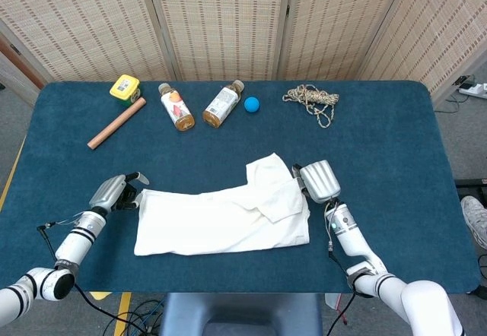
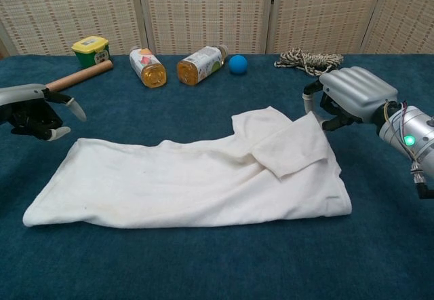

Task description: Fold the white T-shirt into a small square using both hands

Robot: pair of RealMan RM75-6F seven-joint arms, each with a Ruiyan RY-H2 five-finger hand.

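The white T-shirt (image 1: 221,218) (image 2: 190,184) lies flat as a long band across the blue table (image 1: 380,131), with one sleeve folded over its right end. My right hand (image 1: 318,181) (image 2: 349,93) sits at the shirt's far right corner, its fingers curled down onto the edge of the folded sleeve, and it seems to pinch the cloth. Just off the shirt's far left corner, my left hand (image 1: 114,191) (image 2: 30,106) hovers with its fingers apart and holds nothing.
Along the table's back edge are a yellow-lidded green jar (image 1: 125,87), a wooden rod (image 1: 116,123), two bottles lying down (image 1: 176,106) (image 1: 221,104), a blue ball (image 1: 252,104) and a coil of rope (image 1: 312,98). All lie well behind the shirt.
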